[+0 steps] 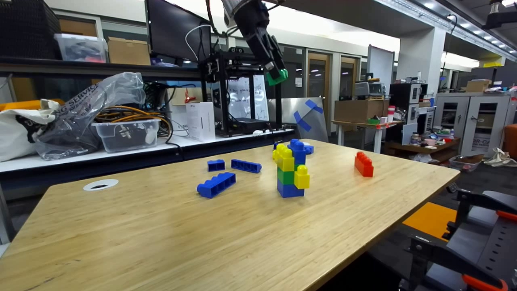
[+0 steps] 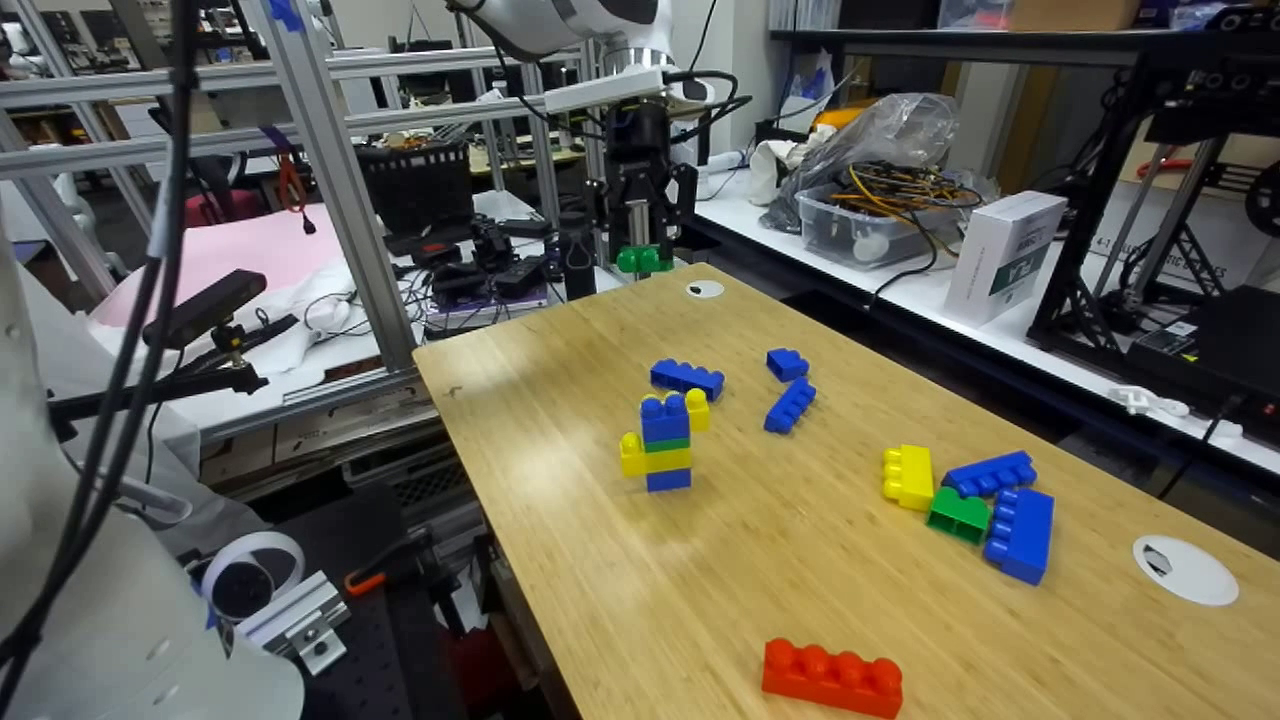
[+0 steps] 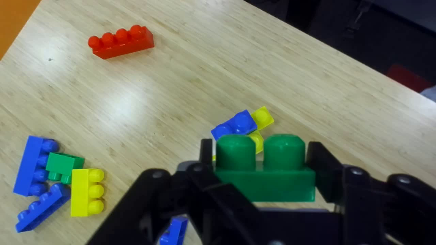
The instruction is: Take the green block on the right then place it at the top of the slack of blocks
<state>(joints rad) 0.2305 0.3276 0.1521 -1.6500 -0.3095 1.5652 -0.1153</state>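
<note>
From where I stand, the broadest thing is the pale wooden tabletop [image 1: 194, 242]. A white robot arm [image 2: 530, 25] hangs at its far side in an exterior view. Past the far edge in an exterior view stands a black-framed 3D printer [image 1: 242, 128], with a dark monitor [image 1: 177, 32] higher up on its left; farther left a clear plastic bag [image 1: 76, 125] slumps just beside a see-through bin [image 1: 129, 137] heaped with cables [image 1: 125, 116].

The black end effector [image 3: 261, 163] is up well above the tabletop, its two fingers closed on the green block [image 3: 265, 185], one at either end, the block's two round studs plain in the wrist view. Lower down and well apart from that block, the brick tower [image 1: 287, 177] stands upright: a blue base, green and yellow in the middle, a blue top with studs, and yellow bricks jutting out on both sides. In the wrist view the held block hides part of it.

Nearest in an exterior view, to the right of the tower, lies a long red brick [image 2: 832, 682]. On the far side of the tower are two long blue bricks [image 2: 687, 378], and off to the right another pair of long blue bricks [image 2: 1020, 535] sits close to a three-stud yellow brick [image 2: 912, 480]. A short blue brick [image 2: 787, 365] lies just beyond the right-hand one of the far pair. A second green brick [image 2: 958, 517] lies on its side between the yellow brick and the nearer blue one; whether they touch I cannot tell
</note>
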